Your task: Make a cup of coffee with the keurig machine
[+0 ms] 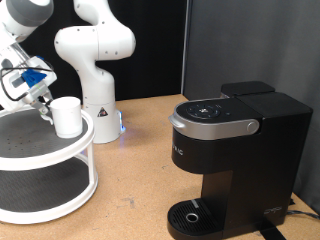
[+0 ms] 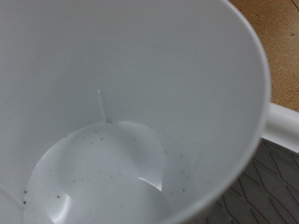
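The white cup [image 1: 67, 116] stands on the top tier of a round white two-tier stand [image 1: 30, 160] at the exterior view's left. My gripper [image 1: 45, 106] is right beside the cup's rim, on its left side in the exterior view. The wrist view is filled by the cup's inside [image 2: 112, 121], with dark specks on its bottom and the stand's rim at the edge; my fingers do not show there. The black keurig machine [image 1: 235, 150] stands at the exterior view's right with its silver-grey lid [image 1: 212, 120] down and its round drip tray [image 1: 190, 214] bare.
The white robot base [image 1: 95, 70] stands behind the stand. The wooden table [image 1: 135, 180] lies between the stand and the machine. A dark curtain hangs behind. A cable [image 1: 300, 212] runs from the machine's lower right.
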You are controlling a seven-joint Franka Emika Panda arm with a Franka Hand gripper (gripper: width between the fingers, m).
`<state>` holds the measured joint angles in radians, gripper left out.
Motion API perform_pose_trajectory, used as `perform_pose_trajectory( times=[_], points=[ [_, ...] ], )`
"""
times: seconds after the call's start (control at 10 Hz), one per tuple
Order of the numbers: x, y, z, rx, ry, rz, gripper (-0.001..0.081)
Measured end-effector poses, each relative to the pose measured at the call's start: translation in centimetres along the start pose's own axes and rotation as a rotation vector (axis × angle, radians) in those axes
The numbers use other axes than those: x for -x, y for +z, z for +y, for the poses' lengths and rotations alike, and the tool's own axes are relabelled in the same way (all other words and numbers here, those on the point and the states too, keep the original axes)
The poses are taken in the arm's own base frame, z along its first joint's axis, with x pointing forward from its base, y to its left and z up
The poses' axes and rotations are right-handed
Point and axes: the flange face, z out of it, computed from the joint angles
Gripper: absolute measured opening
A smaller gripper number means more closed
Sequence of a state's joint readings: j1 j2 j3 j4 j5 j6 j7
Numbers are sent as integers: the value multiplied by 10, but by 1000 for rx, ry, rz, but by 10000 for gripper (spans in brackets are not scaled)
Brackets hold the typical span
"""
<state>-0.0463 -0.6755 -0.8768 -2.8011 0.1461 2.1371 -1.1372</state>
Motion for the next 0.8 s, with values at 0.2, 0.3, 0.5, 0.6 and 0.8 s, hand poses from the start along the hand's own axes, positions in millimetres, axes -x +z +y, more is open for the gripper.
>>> perform_pose_trajectory(
  times=[0.2, 0.3, 0.5, 0.6, 0.8],
  points=[
    [-1, 0, 0, 0, 4, 3, 105],
    [-2, 0, -1, -2, 7, 7, 105],
    [-6, -1, -2, -7, 11, 25, 69],
    [-9, -4, -5, -18, 9, 38, 69],
    [-19, -15, -15, -56, -11, 56, 69]
  ],
)
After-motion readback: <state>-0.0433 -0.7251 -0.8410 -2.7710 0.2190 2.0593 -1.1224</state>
